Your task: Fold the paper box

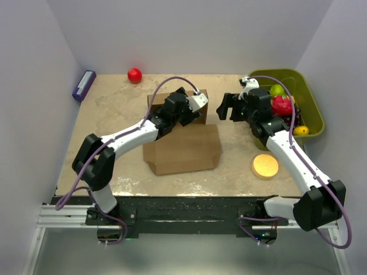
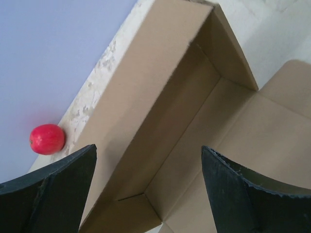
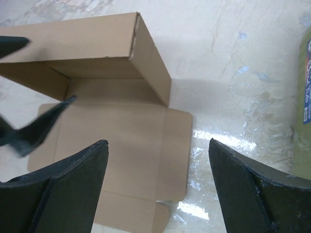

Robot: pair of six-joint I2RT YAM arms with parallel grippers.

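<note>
The paper box (image 1: 183,150) lies mid-table, plain brown cardboard. Its flat lid panel faces the near edge, and its tray walls (image 2: 146,111) stand upright at the back. My left gripper (image 1: 182,112) hovers over the tray; in the left wrist view it (image 2: 148,147) is open, with the inner corner of the tray below and nothing between the fingers. My right gripper (image 1: 225,106) sits just right of the box, apart from it. In the right wrist view it (image 3: 158,141) is open above the lid's right flap (image 3: 177,145), holding nothing.
A red ball (image 1: 134,75) rests at the back wall, also in the left wrist view (image 2: 47,139). A purple block (image 1: 84,85) lies back left. A green bin (image 1: 312,109) with fruit stands back right. An orange disc (image 1: 265,165) lies near the right arm.
</note>
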